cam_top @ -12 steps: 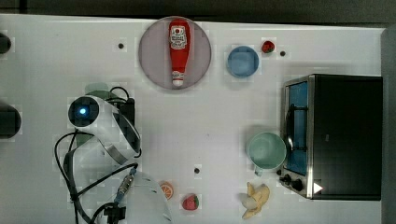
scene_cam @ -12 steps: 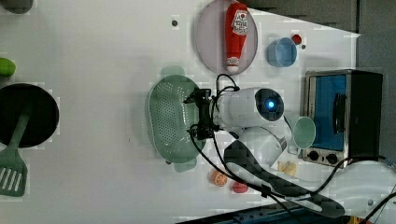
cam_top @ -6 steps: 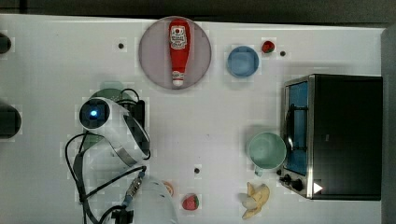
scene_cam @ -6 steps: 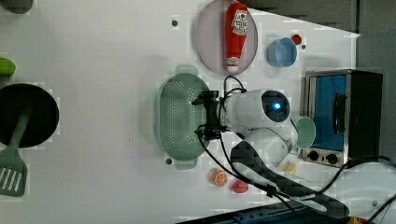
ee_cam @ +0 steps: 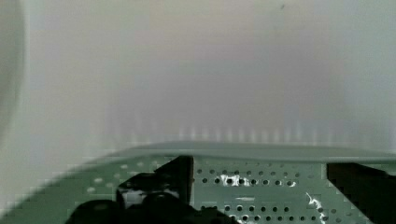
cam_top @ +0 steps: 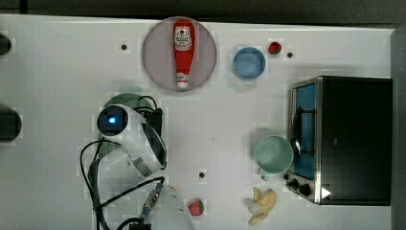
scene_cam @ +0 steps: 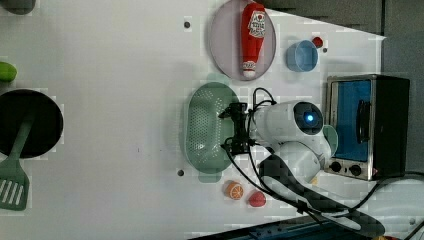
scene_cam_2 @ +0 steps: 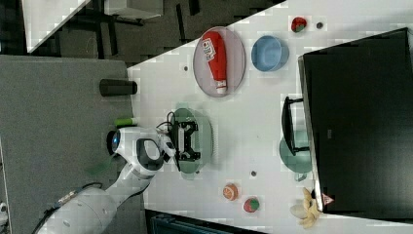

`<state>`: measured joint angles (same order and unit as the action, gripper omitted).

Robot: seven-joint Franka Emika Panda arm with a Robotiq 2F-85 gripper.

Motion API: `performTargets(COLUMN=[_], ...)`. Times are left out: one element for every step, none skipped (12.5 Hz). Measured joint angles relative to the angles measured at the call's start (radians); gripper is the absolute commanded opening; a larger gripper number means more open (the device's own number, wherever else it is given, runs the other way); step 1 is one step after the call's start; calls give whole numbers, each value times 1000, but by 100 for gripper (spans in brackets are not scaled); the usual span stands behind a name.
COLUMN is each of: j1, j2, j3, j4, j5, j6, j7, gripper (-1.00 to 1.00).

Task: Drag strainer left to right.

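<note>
The strainer [scene_cam: 207,131] is a pale mint-green oval colander with a holed bottom and tab handles, lying on the white table left of the arm in the left view. My gripper [scene_cam: 235,127] reaches down into it at its right-hand wall, open. In the wrist view the two black fingers [ee_cam: 177,175] stand wide apart over the strainer's dotted floor [ee_cam: 280,191]. In the right view the gripper [scene_cam_2: 187,141] sits over the strainer [scene_cam_2: 205,134]. In the top view the arm covers most of the strainer [cam_top: 125,96].
A grey plate [cam_top: 155,52] holds a ketchup bottle [cam_top: 183,48]. A blue bowl [cam_top: 249,63], a mint mug [cam_top: 273,154], a toaster oven [cam_top: 352,139] and a banana [cam_top: 262,205] lie on the top view's right. A black pan [scene_cam: 30,122] and spatula [scene_cam: 12,175] lie on the left view's left.
The arm and the strainer have slid together toward the left view's right, step by step. In the top view the arm has shifted right and slightly down.
</note>
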<state>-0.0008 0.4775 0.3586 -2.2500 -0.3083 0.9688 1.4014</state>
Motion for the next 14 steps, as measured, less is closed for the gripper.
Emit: performTargets(j1=[-7,-11,-20,-24,-30,-35,-32,-41,-47,-46,-54,-66,-66,-56], j2=[-6,-6,-8,-12,-18,-24,-29,-30,-30,-32,-40,-48,-48,-51], j3=[-5,-11,-15,-30,-49,-67,-94,-111,-124,-146,-161,-166,-180,-204], j4=[-4,-4,-6,-10,-23,-39,-53,-61,-64,-64,-70,-74,-74,-74], j5=[8,12,17,22,18,21,27,18,4,4,11,23,25,16], j6=[7,21,12,-3,-7,-9,-11,-5,1,9,15,19,14,17], j7=[-9,-21,-44,-63,-70,-83,-105,-116,-125,-141,-158,-177,-194,-210], gripper=[100,100,100,100,100,100,100,100,100,100,100,100,100,100])
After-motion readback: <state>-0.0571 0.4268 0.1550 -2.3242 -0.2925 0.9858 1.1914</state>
